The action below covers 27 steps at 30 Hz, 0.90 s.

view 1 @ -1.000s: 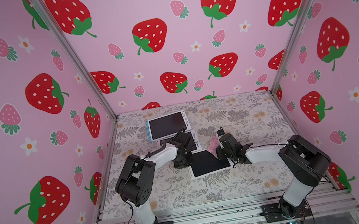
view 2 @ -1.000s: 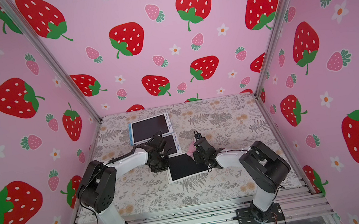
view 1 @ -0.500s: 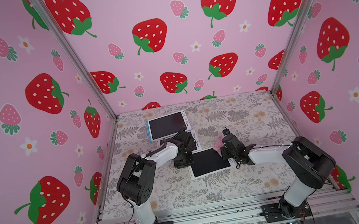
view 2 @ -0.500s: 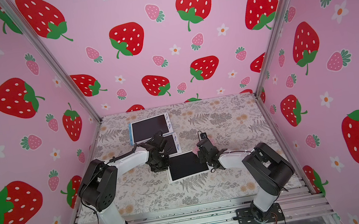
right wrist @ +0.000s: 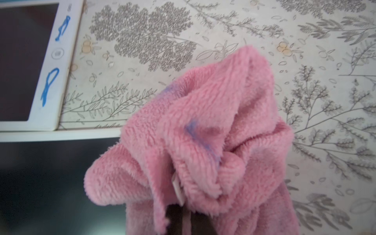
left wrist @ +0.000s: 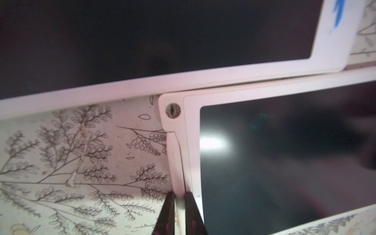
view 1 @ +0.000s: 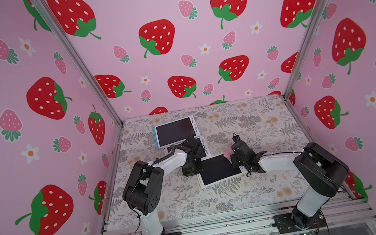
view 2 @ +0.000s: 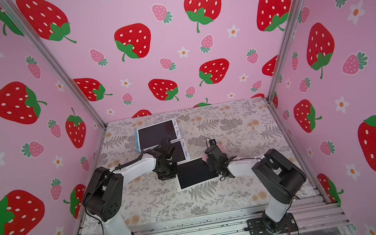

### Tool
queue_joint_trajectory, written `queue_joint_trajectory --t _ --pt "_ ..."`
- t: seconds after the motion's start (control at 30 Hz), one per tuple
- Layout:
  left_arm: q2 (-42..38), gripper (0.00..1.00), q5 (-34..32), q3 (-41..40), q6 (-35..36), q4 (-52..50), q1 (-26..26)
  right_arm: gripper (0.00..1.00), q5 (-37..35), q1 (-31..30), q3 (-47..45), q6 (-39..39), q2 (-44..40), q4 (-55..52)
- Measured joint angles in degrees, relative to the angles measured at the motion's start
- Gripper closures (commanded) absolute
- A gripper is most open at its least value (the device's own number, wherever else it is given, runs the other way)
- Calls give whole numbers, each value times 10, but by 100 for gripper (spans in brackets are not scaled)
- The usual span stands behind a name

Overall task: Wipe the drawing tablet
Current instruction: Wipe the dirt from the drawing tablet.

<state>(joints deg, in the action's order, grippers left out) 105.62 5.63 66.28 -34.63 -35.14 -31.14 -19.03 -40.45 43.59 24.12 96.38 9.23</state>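
Since my left gripper (left wrist: 179, 196) pinches only the tablet (left wrist: 284, 162) rim, jaws narrow, my right gripper (right wrist: 183, 213) clamping cloth (right wrist: 203, 142) may shove it loose.

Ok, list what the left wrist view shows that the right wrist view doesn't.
Only the left wrist view: the left gripper, shut on the near tablet at its side edge, and that tablet's corner hole. Only the right wrist view: the pink cloth, smudged blue, bunched in the shut right gripper. Both: the near tablet's dark screen, the second tablet with blue marks on its frame, and the floral table cover.
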Motion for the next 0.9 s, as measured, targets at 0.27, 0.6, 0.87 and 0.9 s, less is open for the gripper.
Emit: queue_joint_trajectory --t 0.27,0.6,0.87,0.9 --pt "5 89 -1 5 4 -3 0 100 -21 72 -12 -1 11 26" --pt "8 90 -2 10 5 -9 0 100 -87 -36 7 -39 53 74" --pt "9 90 -3 12 8 -10 0 100 -71 54 -57 -29 29 129" --pt "9 90 -3 12 8 -10 0 100 -70 59 -60 -29 26 133"
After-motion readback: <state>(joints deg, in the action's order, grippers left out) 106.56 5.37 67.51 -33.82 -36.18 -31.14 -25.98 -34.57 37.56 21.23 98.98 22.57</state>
